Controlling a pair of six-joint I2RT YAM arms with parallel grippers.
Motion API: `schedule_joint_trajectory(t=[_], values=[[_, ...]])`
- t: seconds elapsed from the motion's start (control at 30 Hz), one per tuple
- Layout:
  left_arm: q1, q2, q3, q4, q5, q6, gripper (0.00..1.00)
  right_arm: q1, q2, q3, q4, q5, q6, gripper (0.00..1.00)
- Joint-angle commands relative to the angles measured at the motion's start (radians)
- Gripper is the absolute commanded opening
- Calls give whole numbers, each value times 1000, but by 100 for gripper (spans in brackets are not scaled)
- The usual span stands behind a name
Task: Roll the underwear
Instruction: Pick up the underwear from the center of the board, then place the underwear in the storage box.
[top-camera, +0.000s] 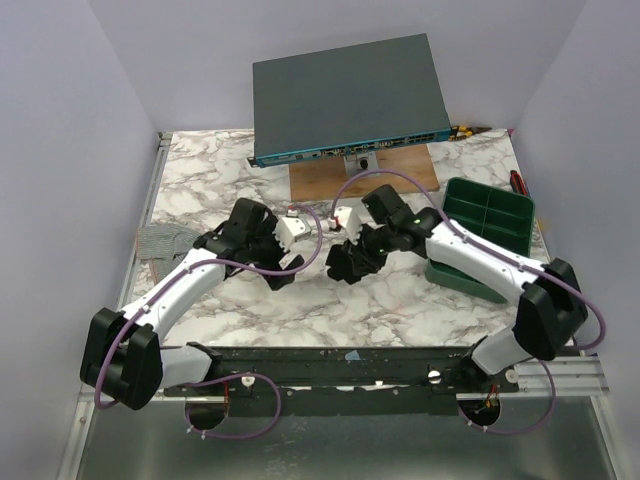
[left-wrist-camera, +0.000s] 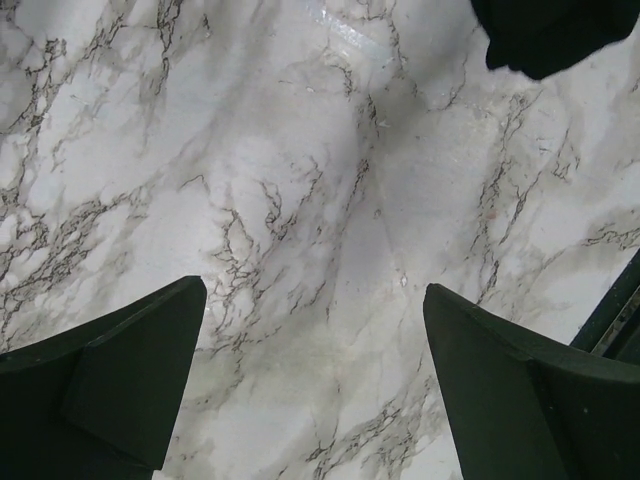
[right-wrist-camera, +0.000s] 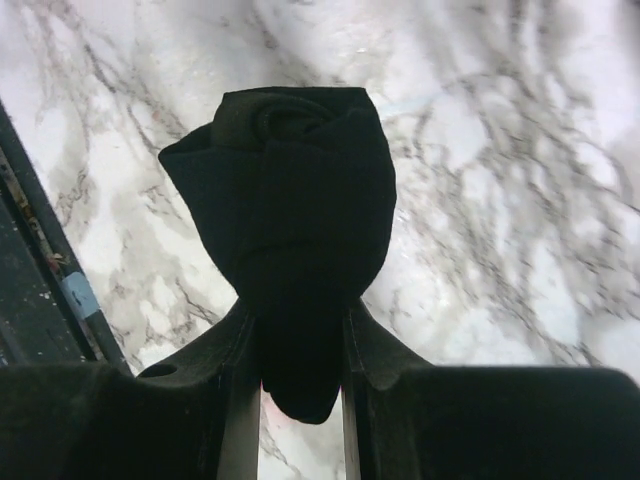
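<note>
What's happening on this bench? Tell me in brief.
The right pincer is shut on the black underwear, already rolled into a tight bundle, near the middle of the marble table. The bundle hangs above the marble. The left pincer is wide open and empty, over bare marble beside it. A grey cloth lies at the table's left edge and a green bin sits on the right.

right gripper (right-wrist-camera: 300, 350), clamping rolled black underwear (right-wrist-camera: 290, 200)
</note>
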Motion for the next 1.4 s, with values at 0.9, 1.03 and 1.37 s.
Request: schedule_joint_trajectory(t=[0.9, 1.03, 1.37], values=[[0, 17, 98, -2, -29, -24, 98, -330, -680, -395, 149, 825, -326, 1], [0, 29, 100, 1, -27, -22, 99, -338, -677, -415, 179, 787, -357, 1], [1, 38, 100, 8, -23, -23, 98, -348, -650, -428, 158, 746, -413, 1]])
